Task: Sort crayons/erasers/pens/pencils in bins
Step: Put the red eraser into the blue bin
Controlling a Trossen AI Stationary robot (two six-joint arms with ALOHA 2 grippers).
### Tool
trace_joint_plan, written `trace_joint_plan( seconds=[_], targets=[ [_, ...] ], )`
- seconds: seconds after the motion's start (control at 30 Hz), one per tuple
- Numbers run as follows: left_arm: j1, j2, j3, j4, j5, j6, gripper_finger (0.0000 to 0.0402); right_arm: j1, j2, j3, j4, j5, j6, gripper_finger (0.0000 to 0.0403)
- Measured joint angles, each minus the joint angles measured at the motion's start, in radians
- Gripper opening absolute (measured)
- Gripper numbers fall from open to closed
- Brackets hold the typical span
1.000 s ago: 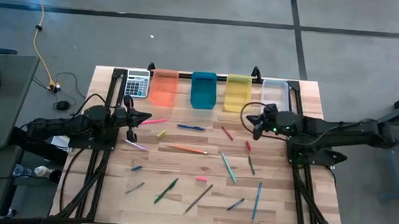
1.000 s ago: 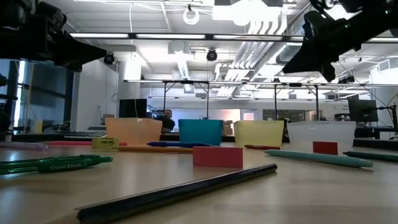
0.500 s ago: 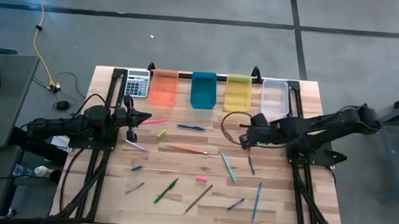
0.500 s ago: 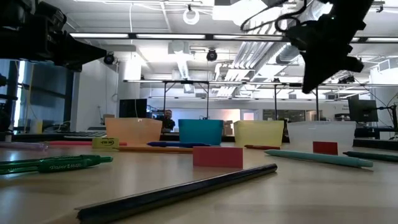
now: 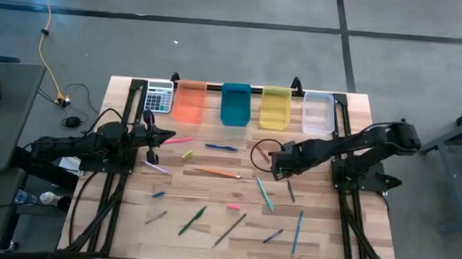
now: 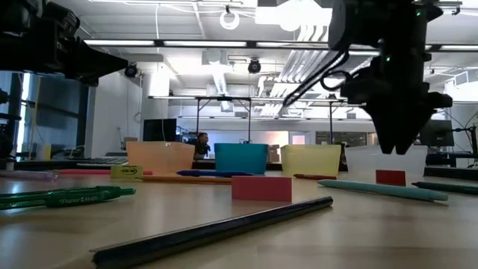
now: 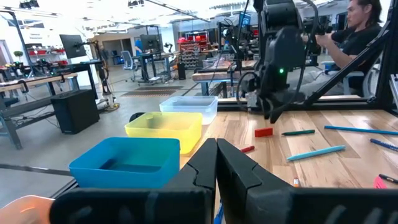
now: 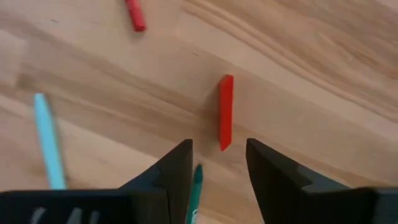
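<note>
Fingers of the right gripper (image 8: 217,146), clamped a second ago, are now spread apart, and nothing is held between them. The right arm has been swung away from the clear bin (image 5: 318,112) and lowered towards the middle of the bench (image 5: 321,231), right of centre. A red block (image 8: 226,112) stands on its narrow edge on the wood just beyond the open fingertips, in line with the gap and not yet touched. A teal pen (image 8: 194,186) tip lies below the fingers, and a light blue pen (image 8: 48,143) and a red crayon (image 8: 135,15) lie off to one side. A pick of the red block is judged to be in preparation; a further descent would be needed before closing.

The left gripper (image 5: 154,147) is kept clenched on nothing near the left edge, beside the calculator (image 5: 159,98), exactly as before.

Pens, pencils and a pink block (image 5: 233,206) are scattered across the light wooden planks from the near edge to the middle. Along the far edge the orange bin (image 5: 189,103), teal bin (image 5: 235,106), yellow bin (image 5: 276,108) and the clear one are lined up; most of the sorting appears undone.

Beyond the bench a large workshop is seen, with desks, monitors and strip lights, and a seated person (image 7: 357,18).
</note>
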Motion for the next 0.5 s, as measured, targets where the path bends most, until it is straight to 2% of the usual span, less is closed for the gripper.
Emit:
trace_joint_plan(
  seconds=[0.37,0.5],
  targets=[
    [0.0,0.0,0.0,0.0,0.0,0.0,0.0,-0.003,0.131,0.0,0.011,0.007,-0.01,0.0148],
    [0.0,0.0,0.0,0.0,0.0,0.0,0.0,-0.01,0.167,0.0,0.064,-0.022,-0.042,0.0131]
  ],
)
